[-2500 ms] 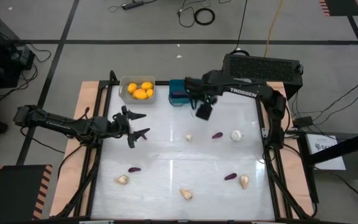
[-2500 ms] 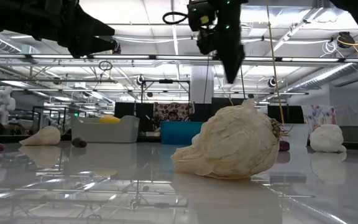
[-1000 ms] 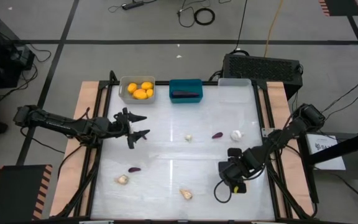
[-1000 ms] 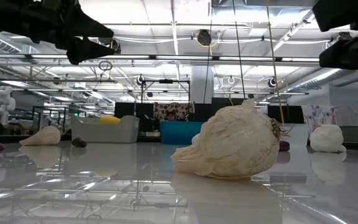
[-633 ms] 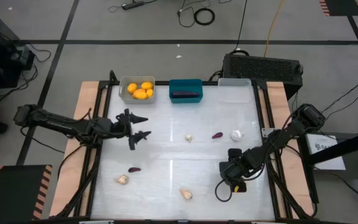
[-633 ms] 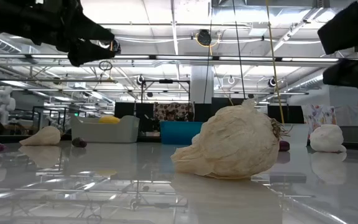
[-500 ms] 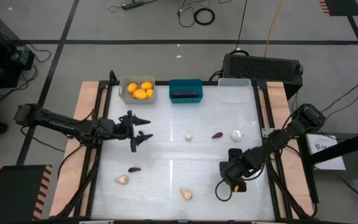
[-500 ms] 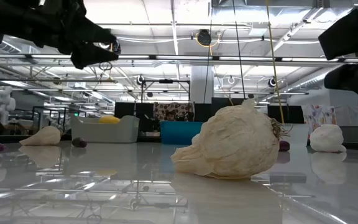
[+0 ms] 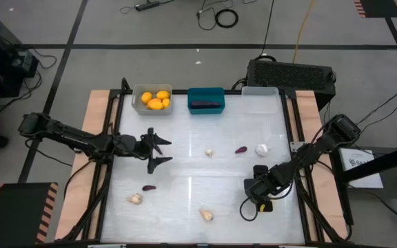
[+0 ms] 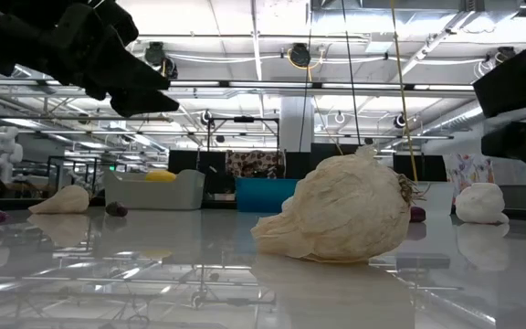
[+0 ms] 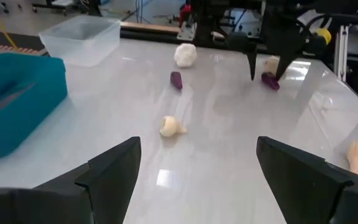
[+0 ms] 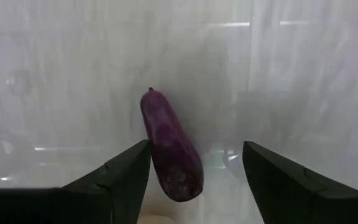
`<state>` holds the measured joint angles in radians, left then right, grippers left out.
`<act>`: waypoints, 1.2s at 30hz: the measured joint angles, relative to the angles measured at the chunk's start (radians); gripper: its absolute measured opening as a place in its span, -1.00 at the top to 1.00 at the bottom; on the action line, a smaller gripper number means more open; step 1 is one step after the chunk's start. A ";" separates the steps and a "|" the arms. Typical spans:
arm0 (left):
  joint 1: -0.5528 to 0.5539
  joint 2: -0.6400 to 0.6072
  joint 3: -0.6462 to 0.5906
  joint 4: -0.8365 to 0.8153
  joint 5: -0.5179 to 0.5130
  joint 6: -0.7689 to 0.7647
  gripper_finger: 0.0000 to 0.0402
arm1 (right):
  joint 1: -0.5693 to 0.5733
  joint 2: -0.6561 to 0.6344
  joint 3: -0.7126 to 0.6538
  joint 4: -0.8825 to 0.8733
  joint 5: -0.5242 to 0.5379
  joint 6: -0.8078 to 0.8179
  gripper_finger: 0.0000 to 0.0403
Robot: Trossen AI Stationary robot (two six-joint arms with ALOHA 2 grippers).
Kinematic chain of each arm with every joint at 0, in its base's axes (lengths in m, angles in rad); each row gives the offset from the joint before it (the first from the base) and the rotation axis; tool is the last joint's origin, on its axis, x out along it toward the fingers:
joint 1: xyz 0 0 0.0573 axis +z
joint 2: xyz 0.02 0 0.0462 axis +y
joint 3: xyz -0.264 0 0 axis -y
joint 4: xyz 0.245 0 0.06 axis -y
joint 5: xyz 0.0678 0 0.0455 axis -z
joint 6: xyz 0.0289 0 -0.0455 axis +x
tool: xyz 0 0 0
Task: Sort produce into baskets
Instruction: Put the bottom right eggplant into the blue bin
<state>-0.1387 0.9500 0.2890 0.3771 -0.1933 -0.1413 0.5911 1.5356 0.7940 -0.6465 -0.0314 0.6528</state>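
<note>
My right gripper [image 9: 255, 195] is open and points down at the table's near right. Its fingers stand on either side of a dark purple eggplant [image 12: 169, 149] that lies on the table; I see no touch. My left gripper [image 9: 160, 151] is open and empty above the table's left middle. The grey basket [image 9: 152, 99] holds yellow fruits. The teal basket [image 9: 206, 100] holds an eggplant. The translucent white basket [image 9: 260, 91] stands at the far right. Loose on the table lie a small garlic [image 9: 209, 153], an eggplant [image 9: 241, 149] and a garlic [image 9: 262, 149].
Another eggplant [image 9: 149, 187] and two garlic bulbs [image 9: 136, 199] [image 9: 206, 215] lie near the front edge. A garlic bulb [image 11: 271, 62] sits close beside my right gripper. A large black box [image 9: 291, 74] stands behind the far right corner.
My left gripper has moved a little lower, still open. My right gripper has moved from near the teal basket down over the eggplant, which has not moved.
</note>
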 joint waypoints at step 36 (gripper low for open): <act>0.002 0.001 0.000 0.007 0.003 -0.005 -0.63 | -0.281 0.000 0.254 0.103 0.114 -0.550 0.91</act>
<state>-0.1371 0.9512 0.2890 0.3843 -0.1905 -0.1461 0.3102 1.5356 1.0476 -0.5438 0.0823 0.1029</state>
